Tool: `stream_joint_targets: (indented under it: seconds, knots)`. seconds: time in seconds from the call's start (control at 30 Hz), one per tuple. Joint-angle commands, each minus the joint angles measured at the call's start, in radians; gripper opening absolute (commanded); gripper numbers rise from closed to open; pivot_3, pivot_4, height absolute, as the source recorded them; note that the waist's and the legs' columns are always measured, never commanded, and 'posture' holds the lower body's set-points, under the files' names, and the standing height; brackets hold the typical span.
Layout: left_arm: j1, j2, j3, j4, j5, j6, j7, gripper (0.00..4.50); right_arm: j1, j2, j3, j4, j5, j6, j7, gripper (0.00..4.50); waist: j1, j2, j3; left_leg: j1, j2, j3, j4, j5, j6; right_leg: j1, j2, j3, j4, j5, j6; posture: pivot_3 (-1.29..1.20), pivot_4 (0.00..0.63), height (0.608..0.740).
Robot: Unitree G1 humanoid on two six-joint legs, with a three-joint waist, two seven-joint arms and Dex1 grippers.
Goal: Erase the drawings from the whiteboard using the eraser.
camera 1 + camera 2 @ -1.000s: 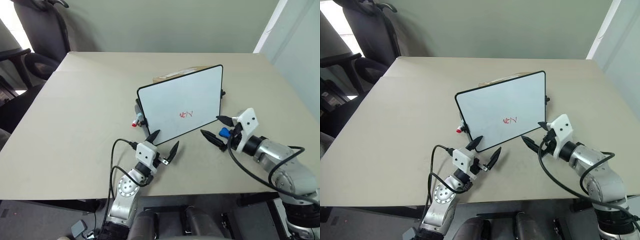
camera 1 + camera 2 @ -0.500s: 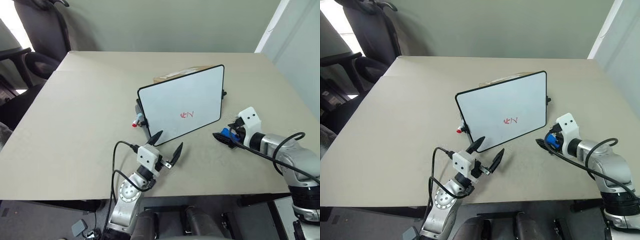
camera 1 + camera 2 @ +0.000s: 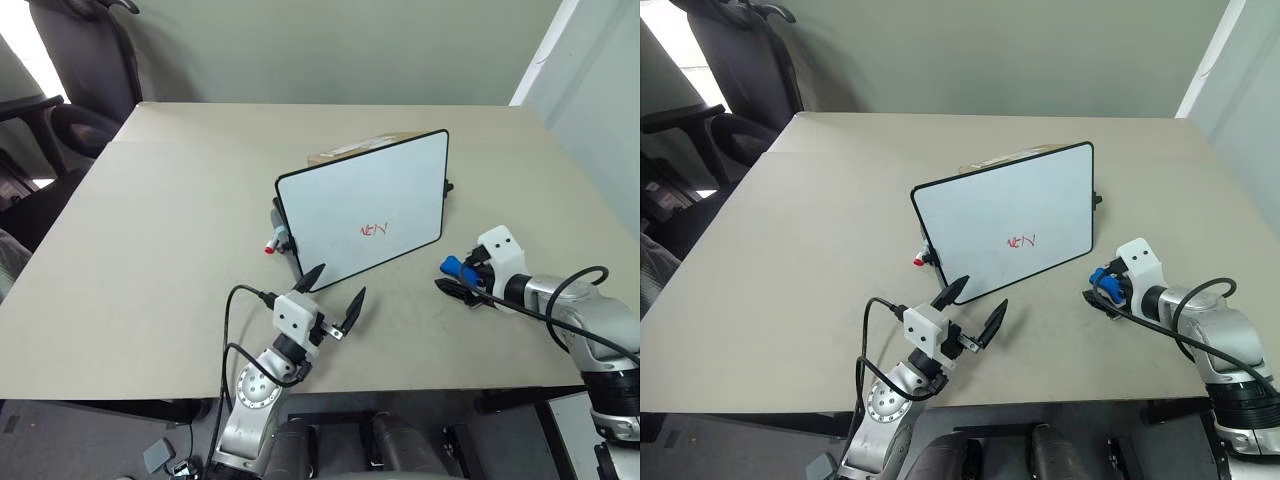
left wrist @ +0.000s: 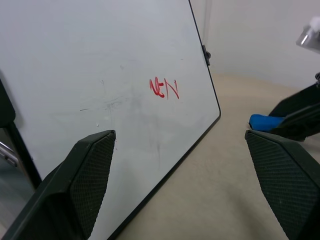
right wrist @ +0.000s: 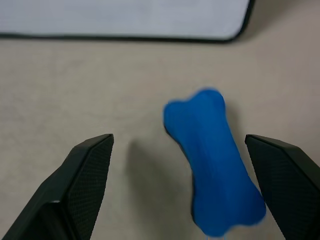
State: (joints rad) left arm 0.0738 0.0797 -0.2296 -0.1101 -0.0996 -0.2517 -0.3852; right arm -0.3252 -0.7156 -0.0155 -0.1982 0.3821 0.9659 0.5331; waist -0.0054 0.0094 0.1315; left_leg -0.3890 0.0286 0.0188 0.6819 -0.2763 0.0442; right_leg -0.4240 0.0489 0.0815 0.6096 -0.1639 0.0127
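Two grippers spread wide, neither holding anything, right gripper straddling blue eraser lying on table, left gripper poised before propped whiteboard, red drawings seen on it.

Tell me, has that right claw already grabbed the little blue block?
No. In the right wrist view the eraser lies on the table between the open fingers of the right gripper, not clamped.

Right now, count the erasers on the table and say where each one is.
1. The eraser lies on the table, off the whiteboard's lower right corner, between the open fingers of the right gripper. Another could be hidden behind the whiteboard.
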Motion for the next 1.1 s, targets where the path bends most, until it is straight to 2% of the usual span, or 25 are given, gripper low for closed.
stream_joint_targets:
  seconds: [0.03,0.13,0.2,0.43,0.5,0.7,0.93,1.1]
  knots:
    - [-0.001,-0.004,-0.012,-0.035,-0.001,-0.003,0.001,4.5,-0.013,-0.018,0.006,0.001,-0.022,0.032,-0.003,4.46,0.0,0.0,0.0,0.0,0.0,0.0,0.0,0.0,0.0,0.0,0.0,0.0,0.0,0.0,0.0,0.0,0.15,0.74]
    - [-0.008,-0.004,-0.014,-0.026,-0.001,-0.004,-0.001,4.5,-0.014,-0.014,0.002,0.004,-0.029,0.04,-0.005,4.46,0.0,0.0,0.0,0.0,0.0,0.0,0.0,0.0,0.0,0.0,0.0,0.0,0.0,0.0,0.0,0.0,0.15,0.74]
    - [-0.011,-0.004,-0.015,-0.021,0.0,-0.004,-0.001,4.5,-0.015,-0.013,0.0,-0.003,-0.03,0.044,-0.004,3.87,0.0,0.0,0.0,0.0,0.0,0.0,0.0,0.0,0.0,0.0,0.0,0.0,0.0,0.0,0.0,0.0,0.15,0.74]
    - [-0.018,-0.004,-0.016,-0.009,0.0,-0.005,-0.004,4.5,-0.01,-0.018,-0.01,-0.021,-0.041,0.044,0.0,1.4,0.0,0.0,0.0,0.0,0.0,0.0,0.0,0.0,0.0,0.0,0.0,0.0,0.0,0.0,0.0,0.0,0.15,0.74]
    - [-0.019,-0.004,-0.016,-0.007,0.0,-0.004,-0.004,4.5,-0.007,-0.024,-0.011,-0.027,-0.038,0.044,0.009,1.4,0.0,0.0,0.0,0.0,0.0,0.0,0.0,0.0,0.0,0.0,0.0,0.0,0.0,0.0,0.0,0.0,0.15,0.74]
    - [-0.023,-0.001,-0.011,-0.006,-0.005,-0.001,-0.007,4.5,-0.007,-0.027,-0.015,-0.073,-0.029,0.05,0.015,0.52,0.0,0.0,0.0,0.0,0.0,0.0,0.0,0.0,0.0,0.0,0.0,0.0,0.0,0.0,0.0,0.0,0.15,0.74]
    - [-0.02,0.001,-0.013,-0.01,-0.004,0.001,-0.009,4.5,-0.066,0.052,-0.042,-0.247,0.049,0.043,0.011,0.5,-0.004,0.0,0.0,0.0,0.0,0.0,0.0,0.0,0.0,0.0,0.0,0.0,0.0,0.0,0.0,0.0,0.15,0.74]
    - [-0.025,0.003,-0.01,-0.007,-0.003,0.001,-0.008,4.5,-0.139,0.146,0.02,-0.239,0.041,0.052,-0.032,0.5,-0.004,0.0,0.0,0.0,0.0,0.0,0.001,0.0,0.0,0.0,0.0,0.0,0.0,0.0,0.0,0.0,0.15,0.74]
